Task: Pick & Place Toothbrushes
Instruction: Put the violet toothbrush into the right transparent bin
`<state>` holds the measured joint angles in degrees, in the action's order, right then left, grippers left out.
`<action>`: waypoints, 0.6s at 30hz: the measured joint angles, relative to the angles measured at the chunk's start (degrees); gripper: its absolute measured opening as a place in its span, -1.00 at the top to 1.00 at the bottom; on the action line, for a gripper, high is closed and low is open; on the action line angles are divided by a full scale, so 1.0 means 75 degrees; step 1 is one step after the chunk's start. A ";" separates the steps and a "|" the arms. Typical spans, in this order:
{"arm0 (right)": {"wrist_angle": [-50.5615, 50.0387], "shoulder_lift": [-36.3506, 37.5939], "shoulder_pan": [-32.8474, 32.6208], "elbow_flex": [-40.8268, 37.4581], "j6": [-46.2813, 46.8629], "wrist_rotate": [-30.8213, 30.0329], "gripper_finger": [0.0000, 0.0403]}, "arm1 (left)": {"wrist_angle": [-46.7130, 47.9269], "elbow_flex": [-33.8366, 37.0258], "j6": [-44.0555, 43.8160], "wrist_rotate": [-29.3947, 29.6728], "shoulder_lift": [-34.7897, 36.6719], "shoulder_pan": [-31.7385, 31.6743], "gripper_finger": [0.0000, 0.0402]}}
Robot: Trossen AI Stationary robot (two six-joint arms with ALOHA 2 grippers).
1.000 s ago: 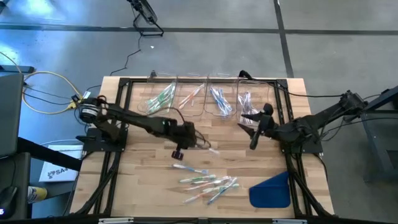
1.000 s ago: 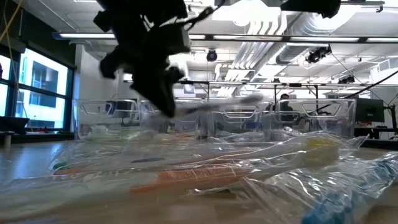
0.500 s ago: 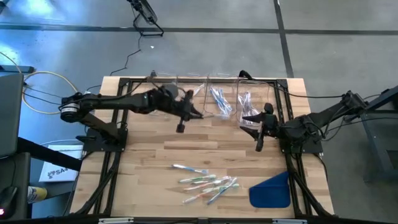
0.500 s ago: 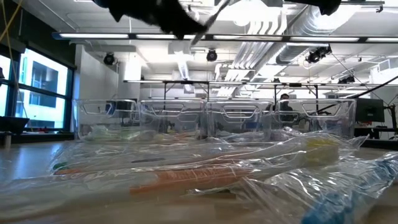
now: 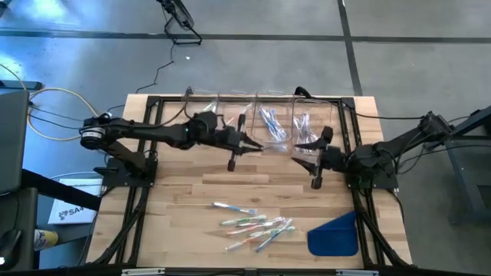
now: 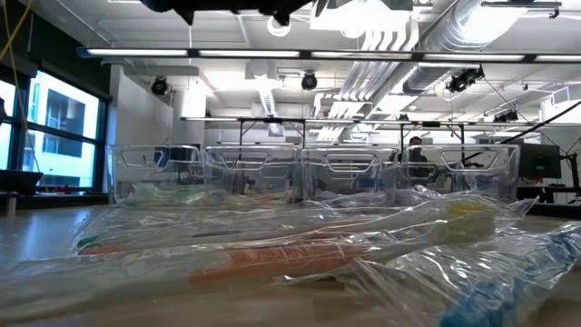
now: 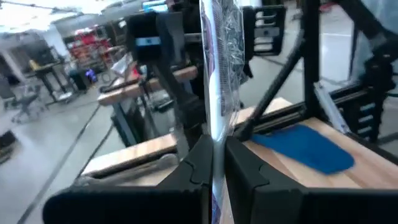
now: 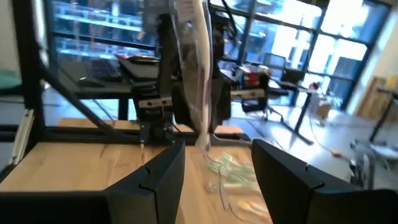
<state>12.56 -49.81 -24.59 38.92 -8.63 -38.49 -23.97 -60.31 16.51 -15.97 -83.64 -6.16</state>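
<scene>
Four clear bins [image 5: 257,119] stand in a row along the far edge of the wooden table [image 5: 176,199], each with wrapped toothbrushes inside — greenish ones in the leftmost, pink-orange next, blue in the third, purplish in the fourth. From the left side the left arm reaches out across the table, and its left gripper [image 5: 249,142] hangs in the air just in front of the bins, about level with the gap between the second and third. Its fingers [image 7: 198,163] are pinched tight on one wrapped toothbrush [image 7: 217,56], which in the left wrist view stands straight up out of the closed tips in its crinkled clear sleeve. Nearer the front edge, a loose heap of toothbrushes [image 5: 257,226] lies on the wood — green, pink and blue among them — with one stray lying just above the heap. Right of that heap sits a flat blue piece [image 5: 335,234], near the front right corner. Farther back, the right gripper [image 5: 307,157] hovers in front of the fourth bin, its fingers [image 8: 283,177] spread wide with nothing between them, pointing toward the left arm's wrapped brush.
</scene>
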 joint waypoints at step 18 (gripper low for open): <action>0.2679 -0.1731 0.0993 -0.0003 -0.0293 0.1702 0.10 | -0.0844 -0.0015 -0.0037 0.0323 -0.0497 0.0324 0.91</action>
<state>32.66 -62.79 -17.14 38.89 -10.83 -25.73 -30.30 -60.42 16.23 -13.55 -87.37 -3.73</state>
